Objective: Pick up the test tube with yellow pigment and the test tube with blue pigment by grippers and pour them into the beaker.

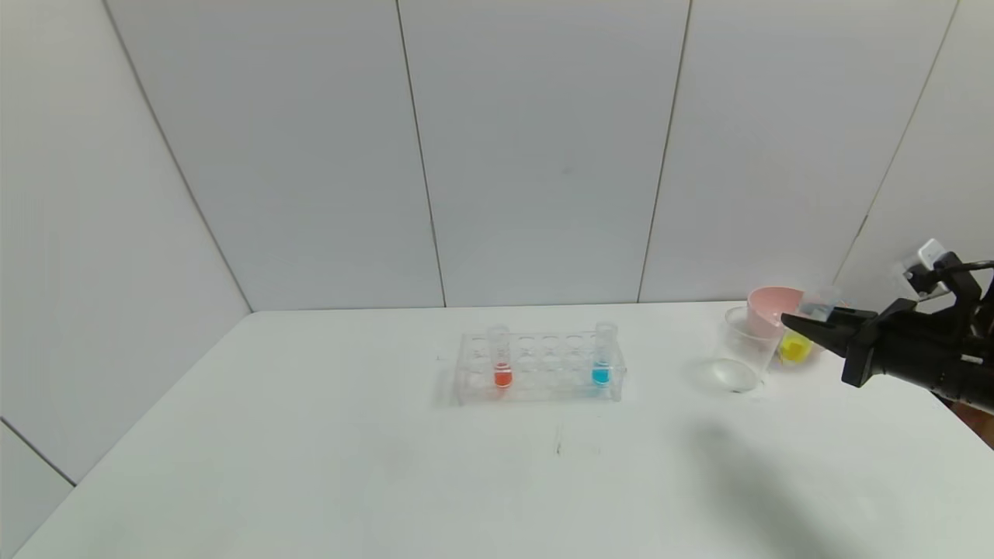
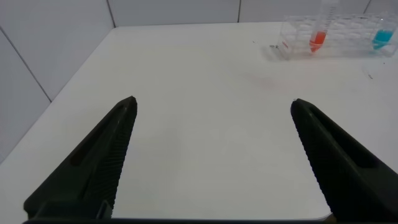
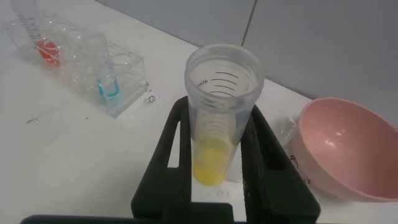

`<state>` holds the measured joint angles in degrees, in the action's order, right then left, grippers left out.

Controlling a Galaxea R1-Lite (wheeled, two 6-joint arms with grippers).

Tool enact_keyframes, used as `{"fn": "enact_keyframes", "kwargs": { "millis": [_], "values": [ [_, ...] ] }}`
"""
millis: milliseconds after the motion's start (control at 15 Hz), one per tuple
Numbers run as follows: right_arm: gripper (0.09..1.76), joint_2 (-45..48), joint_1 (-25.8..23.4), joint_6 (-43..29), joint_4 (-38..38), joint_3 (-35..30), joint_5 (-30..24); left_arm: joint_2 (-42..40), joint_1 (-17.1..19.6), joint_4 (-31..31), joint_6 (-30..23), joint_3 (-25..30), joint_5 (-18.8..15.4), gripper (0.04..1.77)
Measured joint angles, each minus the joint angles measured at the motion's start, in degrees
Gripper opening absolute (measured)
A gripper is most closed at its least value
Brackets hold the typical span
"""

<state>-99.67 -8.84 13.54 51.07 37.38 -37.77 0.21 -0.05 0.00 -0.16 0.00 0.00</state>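
Note:
My right gripper is shut on the test tube with yellow pigment, held above the table at the far right. The tube hangs slightly tilted, mouth up, just right of the clear beaker. In the right wrist view the tube sits clamped between the black fingers, yellow liquid at its bottom. The test tube with blue pigment stands at the right end of the clear rack. My left gripper is open over bare table, far from the rack.
A red-liquid tube stands at the rack's left end. A pink bowl sits behind the beaker, close to the held tube. White walls close off the back and left of the table.

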Motion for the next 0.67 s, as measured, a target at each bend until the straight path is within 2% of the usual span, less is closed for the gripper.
{"fn": "enact_keyframes", "kwargs": {
  "millis": [267,667],
  "values": [
    [0.52,-2.58,-2.71,2.96,-10.8,12.37,-1.54,0.0,0.02,0.0,0.0,0.0,0.0,1.76],
    [0.52,-12.42,-5.33,11.36,-21.04,28.96,-1.76,0.0,0.05,0.0,0.0,0.0,0.0,1.76]
  ]
}}
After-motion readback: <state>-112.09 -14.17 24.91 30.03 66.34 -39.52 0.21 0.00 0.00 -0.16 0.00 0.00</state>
